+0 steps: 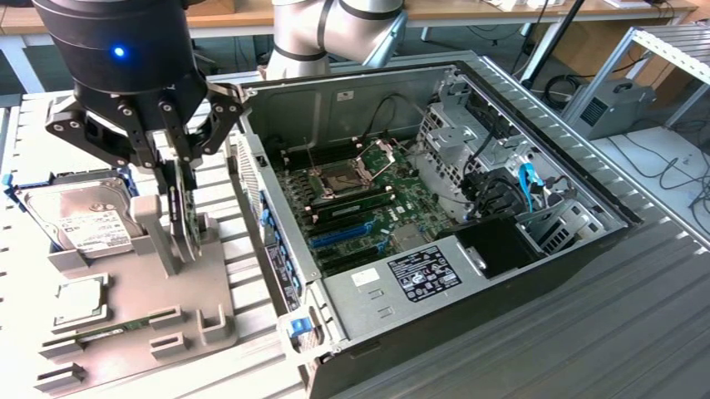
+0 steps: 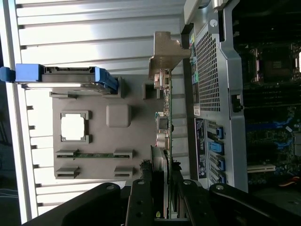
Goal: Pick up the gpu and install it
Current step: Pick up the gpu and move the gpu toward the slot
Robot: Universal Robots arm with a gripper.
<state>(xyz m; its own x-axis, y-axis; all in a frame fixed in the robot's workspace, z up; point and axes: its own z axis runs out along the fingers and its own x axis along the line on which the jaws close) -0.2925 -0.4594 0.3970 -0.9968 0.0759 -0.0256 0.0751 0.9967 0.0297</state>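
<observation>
Gripper (image 1: 178, 193) straddles the upright gpu (image 2: 167, 120), apparently clamping it.

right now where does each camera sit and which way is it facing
exterior view: off the arm, high up, looking down at the open computer case and the grey tray; the gripper and the arm show.
wrist view: on the wrist, looking along the gripper at the gpu standing on edge in the tray.
shared: gripper, gpu, tray, computer case, hard drive.
</observation>
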